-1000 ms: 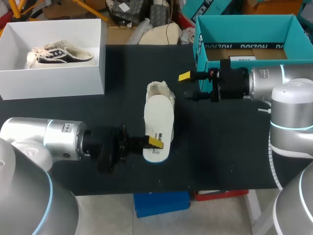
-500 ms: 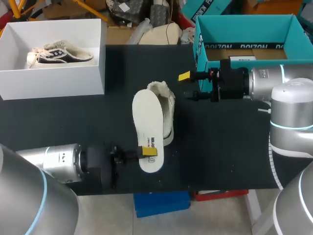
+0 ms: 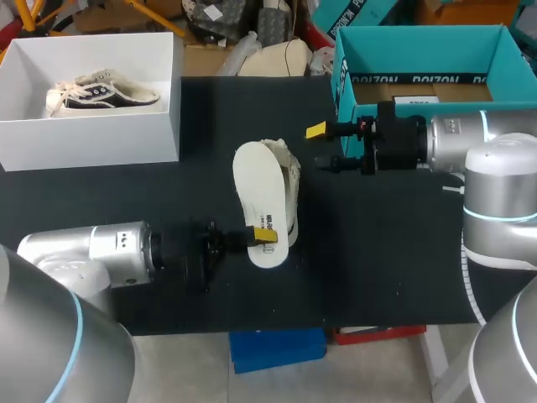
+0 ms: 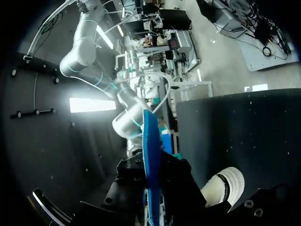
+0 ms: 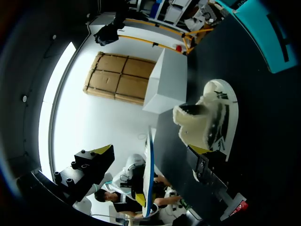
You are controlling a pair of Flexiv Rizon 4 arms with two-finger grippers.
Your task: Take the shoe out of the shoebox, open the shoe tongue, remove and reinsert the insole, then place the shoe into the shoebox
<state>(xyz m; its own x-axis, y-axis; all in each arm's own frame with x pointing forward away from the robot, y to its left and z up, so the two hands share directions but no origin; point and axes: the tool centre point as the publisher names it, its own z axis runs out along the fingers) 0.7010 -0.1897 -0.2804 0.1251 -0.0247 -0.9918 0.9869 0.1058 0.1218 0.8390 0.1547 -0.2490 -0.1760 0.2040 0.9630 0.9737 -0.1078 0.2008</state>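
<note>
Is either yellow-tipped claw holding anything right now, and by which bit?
The left gripper pinches the flat white insole by its end nearest that arm. The right gripper is open, holding nothing.

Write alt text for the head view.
The left gripper pinches a white insole by one end, over a fleece-lined shoe on the black table. The right gripper hangs open beside the shoe, before a teal shoebox.

I've open table (image 3: 193,193) between the white box (image 3: 92,138) and the shoe (image 3: 284,154). On its near side, my left gripper (image 3: 264,237), clamping the insole (image 3: 260,193), blocks the way. On its right, my spread right gripper (image 3: 320,147) fronts the teal shoebox (image 3: 419,52). The near right stretch lies bare.
</note>
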